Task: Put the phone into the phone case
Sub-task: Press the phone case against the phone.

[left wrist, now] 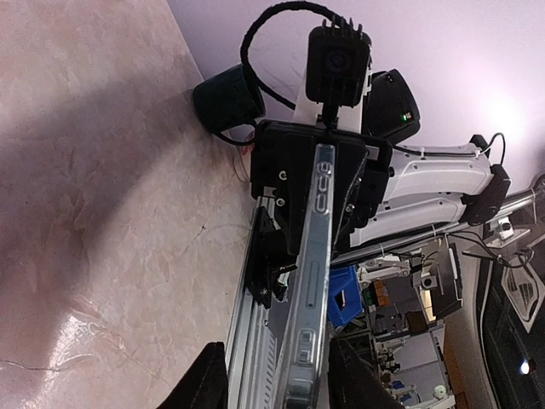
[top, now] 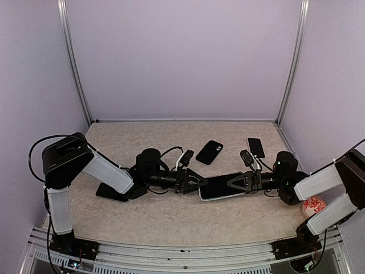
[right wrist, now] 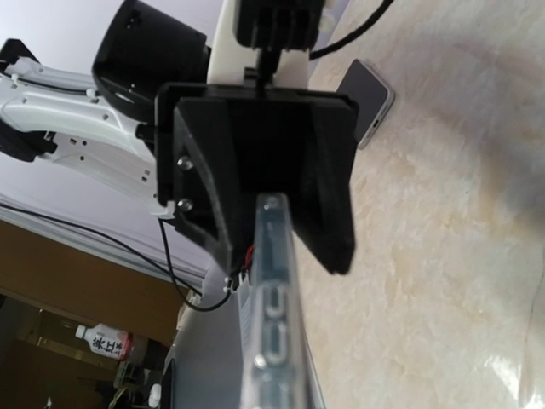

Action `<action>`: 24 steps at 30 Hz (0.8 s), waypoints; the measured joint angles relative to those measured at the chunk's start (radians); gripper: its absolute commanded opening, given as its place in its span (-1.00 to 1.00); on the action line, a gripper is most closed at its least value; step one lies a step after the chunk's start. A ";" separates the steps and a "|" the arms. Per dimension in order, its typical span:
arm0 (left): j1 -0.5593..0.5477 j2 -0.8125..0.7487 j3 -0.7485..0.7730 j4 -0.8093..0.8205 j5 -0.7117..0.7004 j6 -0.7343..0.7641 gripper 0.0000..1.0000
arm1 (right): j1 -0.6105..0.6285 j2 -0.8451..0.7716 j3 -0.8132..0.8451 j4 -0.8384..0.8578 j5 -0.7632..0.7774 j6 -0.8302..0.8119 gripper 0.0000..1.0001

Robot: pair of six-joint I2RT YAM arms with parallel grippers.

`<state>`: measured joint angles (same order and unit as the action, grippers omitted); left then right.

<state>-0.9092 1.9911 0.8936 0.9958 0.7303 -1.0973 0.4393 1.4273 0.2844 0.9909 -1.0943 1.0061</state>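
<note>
Tabletop beige-marbled, walls lilac; R pincer clamps phone, L pincer apart.

The phone case is blurred close to the right wrist camera and runs off the bottom edge. From above, the left arm hides part of a dark phone.

Fixed camera looks down from above the near edge onto the table. Wrist cameras, facing each other, sight closely along the edge-on phone case, shared by all views.
</note>
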 measured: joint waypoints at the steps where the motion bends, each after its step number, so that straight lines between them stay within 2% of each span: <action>1: 0.000 0.000 0.000 -0.002 -0.001 0.000 -0.10 | 0.000 -0.003 0.001 -0.005 0.003 -0.002 -1.00; 6: 0.000 0.000 0.000 -0.007 -0.002 0.002 0.01 | 0.000 -0.054 0.016 -0.055 0.025 -0.030 -1.00; 18: -0.010 -0.001 0.000 -0.001 0.006 0.001 0.03 | 0.000 -0.144 0.036 -0.179 0.113 -0.100 -1.00; 21: -0.016 -0.001 0.000 -0.001 0.013 0.001 0.00 | 0.000 -0.145 0.036 -0.184 0.130 -0.103 -1.00; 24: -0.020 -0.001 0.000 0.002 0.017 0.000 -0.11 | 0.000 -0.145 0.036 -0.190 0.137 -0.105 -1.00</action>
<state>-0.9295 1.9903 0.8936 0.9974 0.7471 -1.0977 0.4393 1.2823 0.3206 0.8013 -0.9569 0.9012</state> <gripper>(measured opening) 0.491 0.106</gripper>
